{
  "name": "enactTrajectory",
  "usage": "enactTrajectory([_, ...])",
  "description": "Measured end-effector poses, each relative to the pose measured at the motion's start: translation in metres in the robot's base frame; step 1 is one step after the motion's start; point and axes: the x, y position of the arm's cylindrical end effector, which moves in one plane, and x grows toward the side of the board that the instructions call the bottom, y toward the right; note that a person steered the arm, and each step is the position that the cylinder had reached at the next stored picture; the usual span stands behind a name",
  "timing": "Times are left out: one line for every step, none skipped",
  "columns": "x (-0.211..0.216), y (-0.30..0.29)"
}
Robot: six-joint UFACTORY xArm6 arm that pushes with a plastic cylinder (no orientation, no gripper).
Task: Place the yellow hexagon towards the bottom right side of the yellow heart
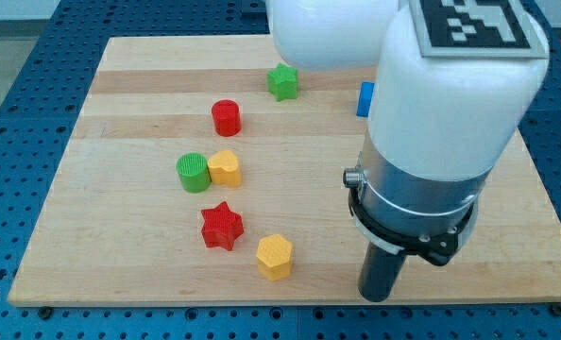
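My tip right of yellow hexagon.

White rounded arm, black-white marker, silver collar, dark rod.

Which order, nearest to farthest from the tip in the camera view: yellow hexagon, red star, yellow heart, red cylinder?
From my tip:
1. yellow hexagon, just to the view's left of the tip, near the bottom edge.
2. red star, further left.
3. yellow heart, up and left, beside the green cylinder.
4. red cylinder, towards the view's top.
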Motion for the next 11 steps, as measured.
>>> enactTrajectory([0.000, -0.016])
enactTrajectory([0.000, -0.018])
enactTrajectory([0.000, -0.020])
enactTrajectory([0.000, -0.026])
enactTrajectory([-0.001, -0.026])
enactTrajectory([0.000, -0.032])
enactTrajectory([-0.001, -0.035])
enactTrajectory([-0.001, -0.059])
enactTrajectory([0.000, -0.085])
enactTrajectory([0.000, -0.092])
enactTrajectory([-0.001, -0.114])
